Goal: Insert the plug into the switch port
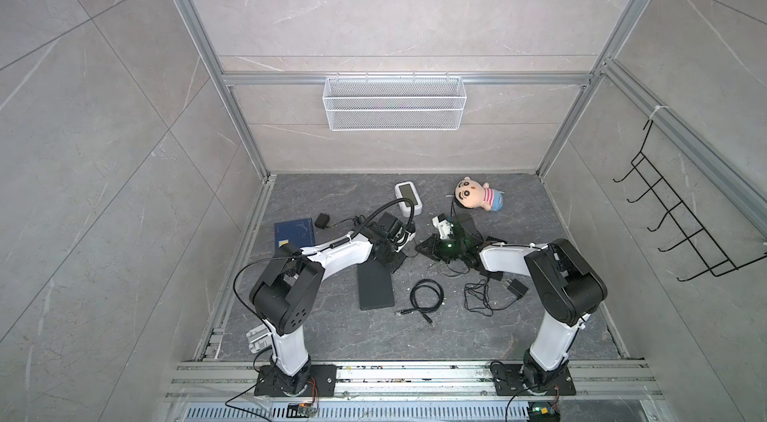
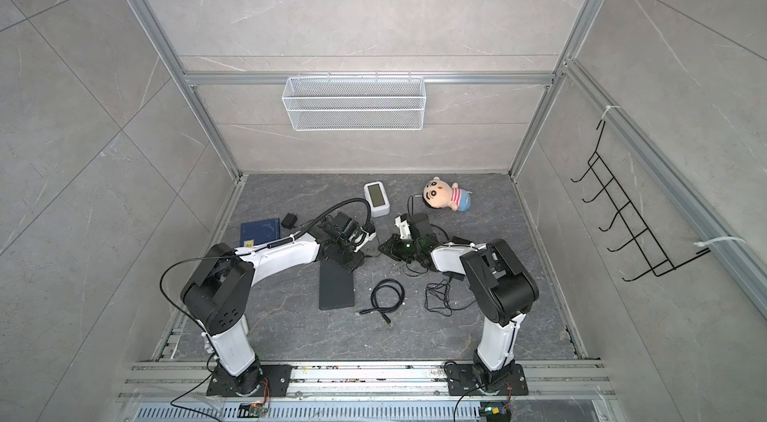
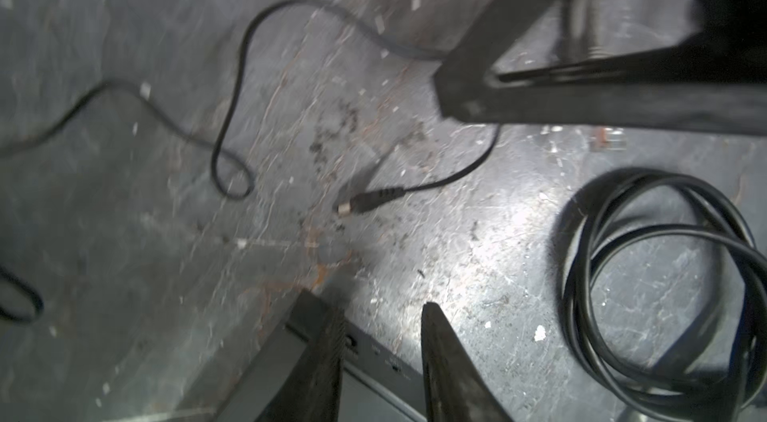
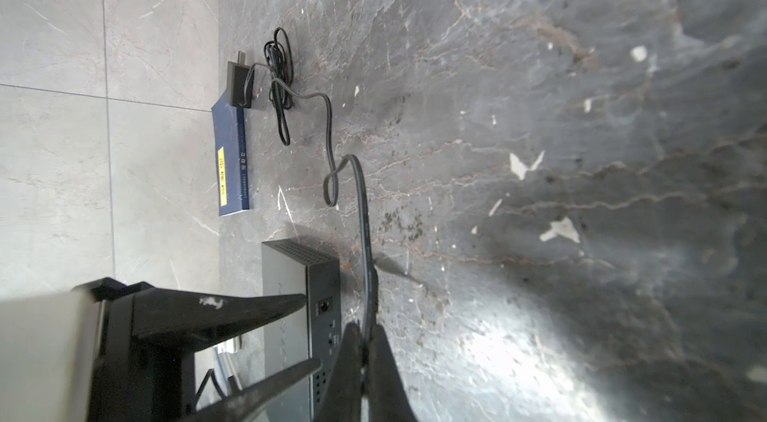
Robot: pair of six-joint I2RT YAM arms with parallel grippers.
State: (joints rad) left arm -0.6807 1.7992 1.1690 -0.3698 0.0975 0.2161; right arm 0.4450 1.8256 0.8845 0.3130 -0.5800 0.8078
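Black plug (image 3: 360,203) near switch (image 3: 382,362) port face, apart from it; bare desk (image 3: 373,266) between. Right hand (image 4: 366,328) clamped on cable (image 4: 361,208). Left hand (image 3: 369,301) spread, empty, above switch's end edge.

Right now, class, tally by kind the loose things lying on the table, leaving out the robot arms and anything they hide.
Power adapters with cords: 2
Coiled cable: 1
Black box: 1
Blue book: 1
White gadget with a screen: 1
Soft toy: 1
White power strip: 1
Total: 8
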